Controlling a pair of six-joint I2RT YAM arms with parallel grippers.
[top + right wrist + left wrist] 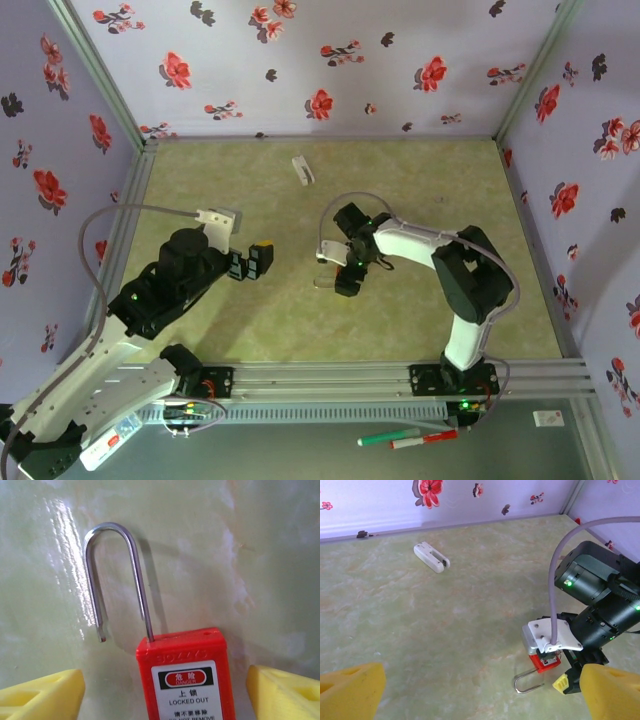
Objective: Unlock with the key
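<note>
Right wrist view has the right gripper [162,692] standing fairly wide, its yellow pads [42,695] on either side of the red padlock [185,680]. Table shows in both gaps, so nothing is held yet. The lock body lies flat between the jaws. Its steel shackle [112,530] reaches out ahead of them, and the short leg ends free of the body, so it looks sprung already to me. Well beyond the jaws, towards the back wall, lies a small white piece [432,557], maybe the key, though I cannot be sure. The left gripper [482,692] is spread wide and empty, off to one side. I'd judge this the grasp on the body; next the pads must close squarely on its flanks without skidding it.
</note>
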